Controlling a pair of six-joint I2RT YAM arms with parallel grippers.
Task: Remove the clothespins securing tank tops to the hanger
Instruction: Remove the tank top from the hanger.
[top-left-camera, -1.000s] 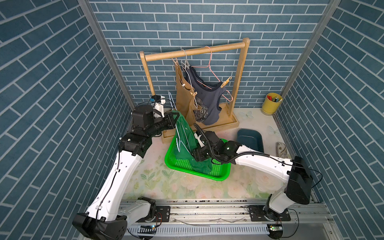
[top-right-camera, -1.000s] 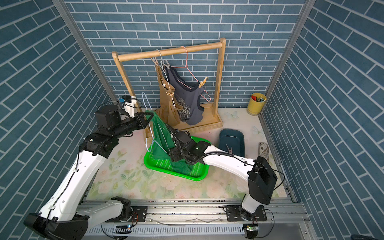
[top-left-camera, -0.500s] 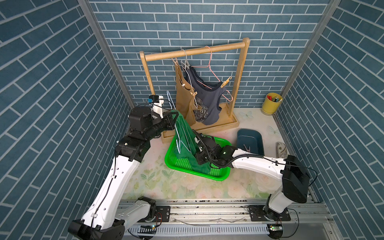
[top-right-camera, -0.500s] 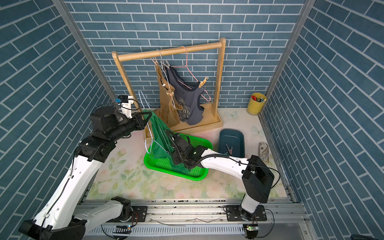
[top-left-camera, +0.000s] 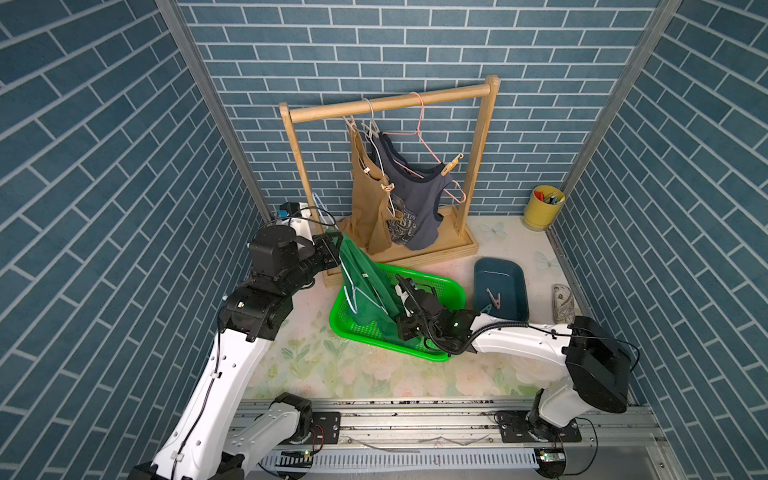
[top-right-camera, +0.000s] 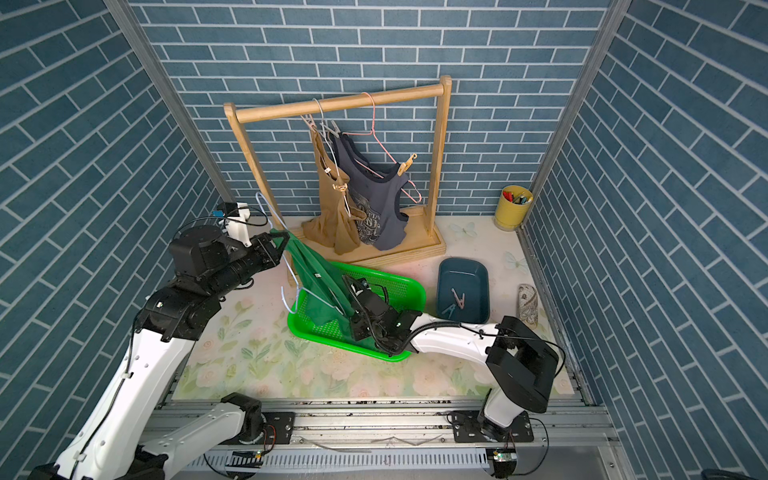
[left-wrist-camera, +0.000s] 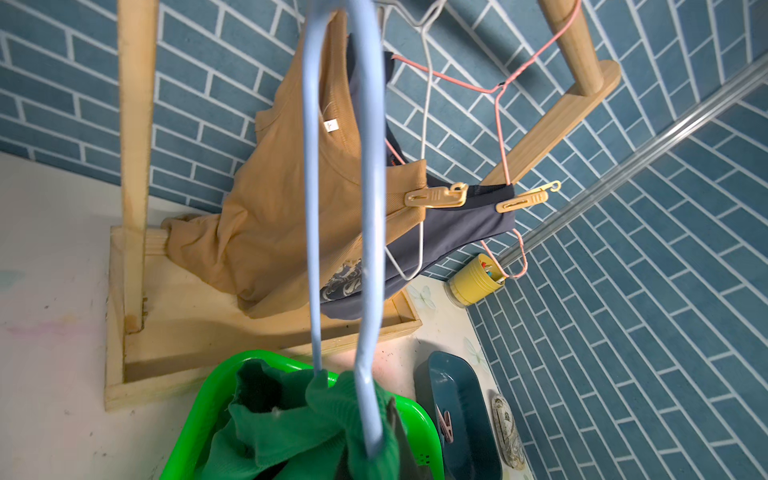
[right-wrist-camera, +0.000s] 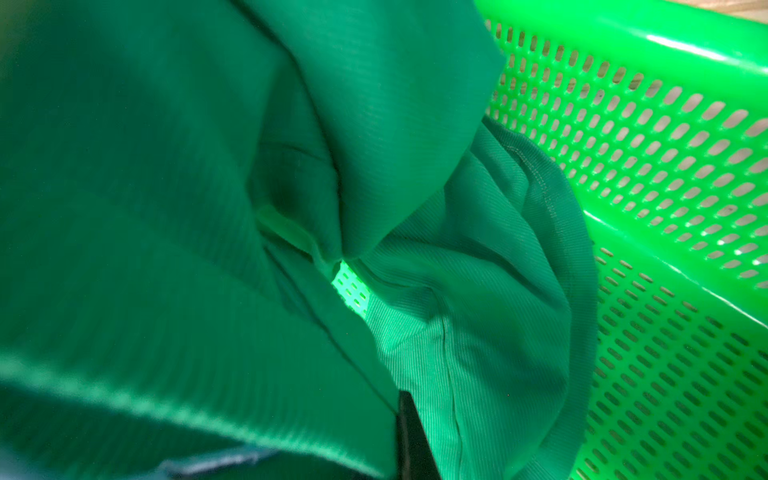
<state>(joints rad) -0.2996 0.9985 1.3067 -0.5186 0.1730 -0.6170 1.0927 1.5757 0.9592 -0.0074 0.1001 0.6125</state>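
Fabric is getting pinched in a top view: the right hand (top-left-camera: 404, 330), apart moments ago, is clamping the green tank top (top-left-camera: 365, 291); the left hand (top-left-camera: 332, 249) is clenching its hanger (top-left-camera: 347, 293). Left wrist: two tan clothespins (left-wrist-camera: 436, 196) are gripping the hung tops (left-wrist-camera: 270, 216) (likely next). Right wrist: green fabric is filling most of the view.

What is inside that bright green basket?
The green tank top, draped from a pale blue hanger, and the right gripper shut on it. The basket floor under the cloth is hidden.
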